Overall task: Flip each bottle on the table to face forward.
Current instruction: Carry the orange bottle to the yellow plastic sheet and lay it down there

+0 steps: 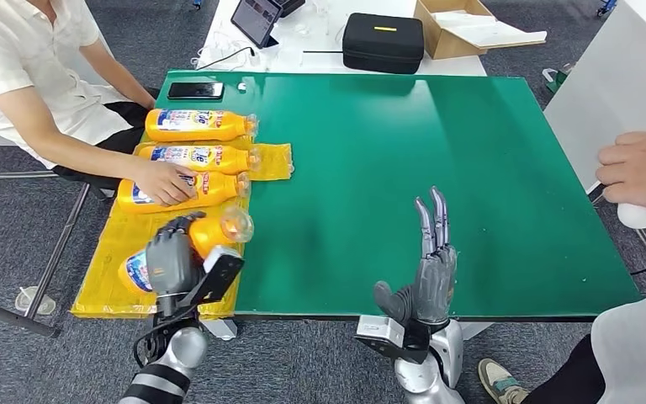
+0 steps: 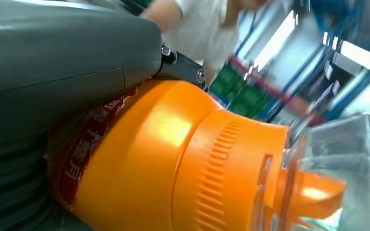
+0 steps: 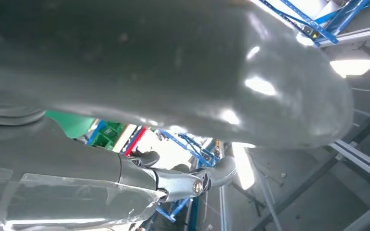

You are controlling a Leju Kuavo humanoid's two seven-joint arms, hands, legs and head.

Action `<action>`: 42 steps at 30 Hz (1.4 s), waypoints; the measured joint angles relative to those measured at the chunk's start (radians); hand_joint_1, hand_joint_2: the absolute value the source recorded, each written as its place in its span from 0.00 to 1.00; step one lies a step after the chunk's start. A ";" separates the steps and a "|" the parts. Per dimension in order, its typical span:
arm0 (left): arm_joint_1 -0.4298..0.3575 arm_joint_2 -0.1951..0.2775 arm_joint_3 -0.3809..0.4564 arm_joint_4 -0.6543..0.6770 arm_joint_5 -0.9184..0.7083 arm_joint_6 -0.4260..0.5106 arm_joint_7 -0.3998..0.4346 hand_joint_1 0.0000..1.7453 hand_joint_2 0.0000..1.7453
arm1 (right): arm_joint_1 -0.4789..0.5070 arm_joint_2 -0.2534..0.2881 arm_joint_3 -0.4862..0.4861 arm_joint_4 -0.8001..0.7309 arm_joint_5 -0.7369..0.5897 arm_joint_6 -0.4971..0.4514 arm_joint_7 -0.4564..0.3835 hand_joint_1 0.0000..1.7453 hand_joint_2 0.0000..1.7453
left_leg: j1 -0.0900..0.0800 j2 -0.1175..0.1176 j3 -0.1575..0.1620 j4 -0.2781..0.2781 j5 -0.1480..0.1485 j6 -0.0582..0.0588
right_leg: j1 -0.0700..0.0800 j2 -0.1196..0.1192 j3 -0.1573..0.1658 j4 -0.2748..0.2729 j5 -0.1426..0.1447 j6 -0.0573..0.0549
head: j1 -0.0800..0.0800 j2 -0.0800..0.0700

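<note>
Left hand [image 1: 171, 259] wrapped round an orange bottle [image 1: 210, 236], lifted just off the yellow mat [image 1: 109, 278] at the table's near left corner, clear cap [image 1: 237, 224] pointing toward the green table [image 1: 437, 151]. Seen close in the left wrist view: grey thumb over the red-edged label [image 2: 84, 144], ribbed orange collar [image 2: 221, 173] free of the grip. Right hand [image 1: 429, 265] held upright over the near table edge, fingers straight and apart, empty.

Three more bottles [image 1: 198, 124] lay in a row on the mat farther back, caps to the right, with a person's hand [image 1: 164, 181] resting on the nearest [image 1: 210, 189]. Risks, as judged: slick round plastic could roll in the grip mid-turn and end label-down; held toward its cap end, could tip and drop off the mat's edge; a swing backward could strike the person's hand or knock the row askew.
</note>
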 joint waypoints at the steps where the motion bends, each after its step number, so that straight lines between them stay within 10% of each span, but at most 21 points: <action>1: -0.018 0.010 -0.006 0.047 -0.021 -0.005 0.012 1.00 1.00 | 0.002 0.000 0.001 0.000 -0.005 0.000 0.000 0.00 0.00 | 0.000 0.000 0.000 0.000 0.000 0.000 | 0.000 0.000 0.000 0.000 0.000 0.000 | 0.000 0.000; 13: -0.144 0.075 -0.086 0.294 -0.108 -0.087 0.080 0.91 1.00 | 0.007 -0.002 0.024 0.013 -0.054 0.000 0.000 0.00 0.00 | 0.000 0.000 0.003 0.000 0.000 0.000 | 0.000 0.000 0.003 0.000 0.000 0.000 | 0.000 0.000; 17: -0.162 0.087 -0.104 0.329 -0.122 -0.104 0.100 0.25 1.00 | 0.007 -0.004 0.036 0.021 -0.061 0.000 0.000 0.00 0.00 | 0.000 0.000 0.005 -0.001 0.000 0.000 | 0.000 0.000 0.005 0.000 0.000 0.000 | 0.000 0.000; 21: -0.184 0.099 -0.109 0.350 -0.078 -0.198 0.077 0.05 1.00 | 0.008 -0.005 0.048 0.033 -0.087 0.000 0.000 0.00 0.00 | 0.000 0.000 0.006 -0.001 0.000 -0.001 | 0.000 0.000 0.006 0.000 0.000 0.000 | 0.000 0.000; 27: -0.203 0.118 -0.105 0.353 0.061 -0.445 -0.025 0.00 1.00 | 0.007 -0.005 0.064 0.047 -0.128 0.000 0.000 0.00 0.00 | 0.000 -0.001 0.009 -0.001 0.000 0.000 | 0.000 0.000 0.010 0.000 -0.001 0.000 | 0.000 0.000; 36: -0.202 0.148 -0.112 0.344 0.109 -0.549 -0.054 0.00 1.00 | 0.007 -0.012 0.077 0.065 -0.167 0.000 0.000 0.00 0.00 | 0.000 -0.001 0.015 -0.001 -0.002 -0.001 | 0.000 0.000 0.016 0.000 -0.002 -0.001 | 0.000 0.000; 40: -0.209 0.162 -0.116 0.345 0.132 -0.601 -0.057 0.00 1.00 | 0.002 -0.014 0.078 0.076 -0.178 0.000 0.000 0.00 1.00 | 0.000 -0.001 0.018 -0.001 -0.002 -0.002 | 0.000 0.000 0.019 0.000 -0.002 -0.002 | 0.000 0.000; 42: -0.210 0.168 -0.121 0.346 0.136 -0.611 -0.058 0.00 1.00 | -0.001 -0.015 0.077 0.081 -0.188 0.000 0.000 0.00 1.00 | 0.000 -0.001 0.019 -0.002 -0.002 -0.002 | 0.000 0.000 0.019 0.000 -0.002 -0.002 | 0.000 0.000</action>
